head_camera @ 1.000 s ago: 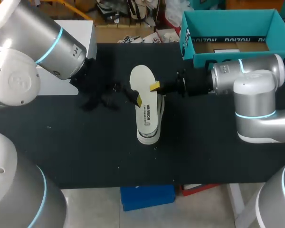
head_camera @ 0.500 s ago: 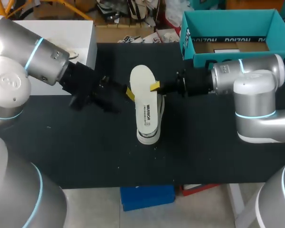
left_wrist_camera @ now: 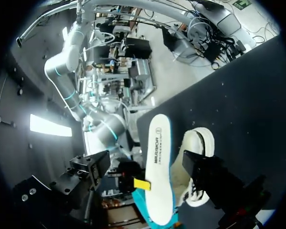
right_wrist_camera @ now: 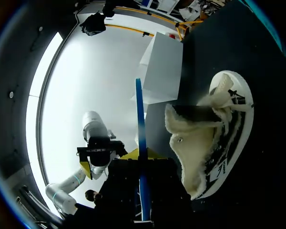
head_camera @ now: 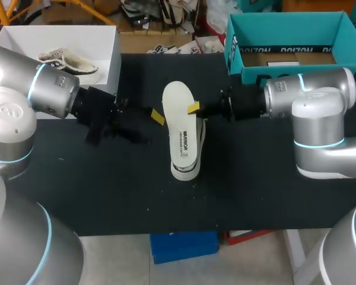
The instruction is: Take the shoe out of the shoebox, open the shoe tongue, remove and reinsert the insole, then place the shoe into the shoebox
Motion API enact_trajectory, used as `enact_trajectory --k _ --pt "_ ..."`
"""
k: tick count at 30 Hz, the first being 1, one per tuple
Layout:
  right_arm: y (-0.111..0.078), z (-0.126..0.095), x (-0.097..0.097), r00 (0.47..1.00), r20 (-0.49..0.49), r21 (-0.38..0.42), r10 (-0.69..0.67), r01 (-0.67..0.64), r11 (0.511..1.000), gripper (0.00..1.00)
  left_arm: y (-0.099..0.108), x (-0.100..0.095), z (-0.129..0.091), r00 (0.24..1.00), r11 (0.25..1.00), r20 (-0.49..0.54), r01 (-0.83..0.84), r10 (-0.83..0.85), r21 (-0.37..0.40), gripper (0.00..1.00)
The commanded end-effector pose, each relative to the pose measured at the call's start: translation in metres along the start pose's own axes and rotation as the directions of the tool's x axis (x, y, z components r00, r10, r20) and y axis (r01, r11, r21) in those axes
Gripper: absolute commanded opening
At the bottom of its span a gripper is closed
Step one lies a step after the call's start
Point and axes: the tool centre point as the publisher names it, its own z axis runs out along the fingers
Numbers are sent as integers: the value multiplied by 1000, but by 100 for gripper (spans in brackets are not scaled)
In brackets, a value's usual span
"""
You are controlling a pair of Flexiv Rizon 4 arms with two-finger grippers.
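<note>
Right hand point(head_camera: 193, 108) is clamped on one long edge of the insole point(head_camera: 179, 116), with one yellow tip on top; in the right wrist view the insole runs edge-on between the fingers. The insole is out of the shoe, printed side up, and only that edge pinch carries it. The shoe point(head_camera: 187, 169) lies on the tabletop point(head_camera: 107, 190) just under the insole, and the right wrist view shows it beside the hand with its fleece-lined mouth turned that way. Left hand point(head_camera: 153, 114) is spread wide and holds nothing. It sits close off the insole's other edge with a small gap showing, and in the left wrist view the insole and shoe are ahead between its fingers. Farther off, the teal shoebox point(head_camera: 249, 74) stands behind the right arm, and a white box point(head_camera: 114, 65) holding a second shoe point(head_camera: 68, 61) stands behind the left arm. The step looks like reinserting the insole. To do it well, the left hand should pin the shoe or hold the tongue back so the mouth stays wide. The right hand should then tilt the toe end of the insole down into the mouth and slide it forward along the sole. The fleece will likely drag and the thin insole will likely buckle, so push low and slowly. Let go only once the heel end seats flat.
</note>
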Motion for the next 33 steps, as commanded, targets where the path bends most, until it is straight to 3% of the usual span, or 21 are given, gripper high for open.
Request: enact_trajectory --k 1,8,25,33 --pt "0 0 0 1000 1 0 0 0 1000 0 -3 10 7 998 995 64 34 -29 -90 100" --pt "0 0 0 1000 1 0 0 0 1000 0 0 19 2 978 959 170 156 -117 -236 100" --pt "0 0 0 1000 1 0 0 0 1000 0 0 19 2 978 959 170 156 -117 -236 100" --pt "0 0 0 1000 1 0 0 0 1000 0 21 23 3 951 901 280 234 -133 -366 100"
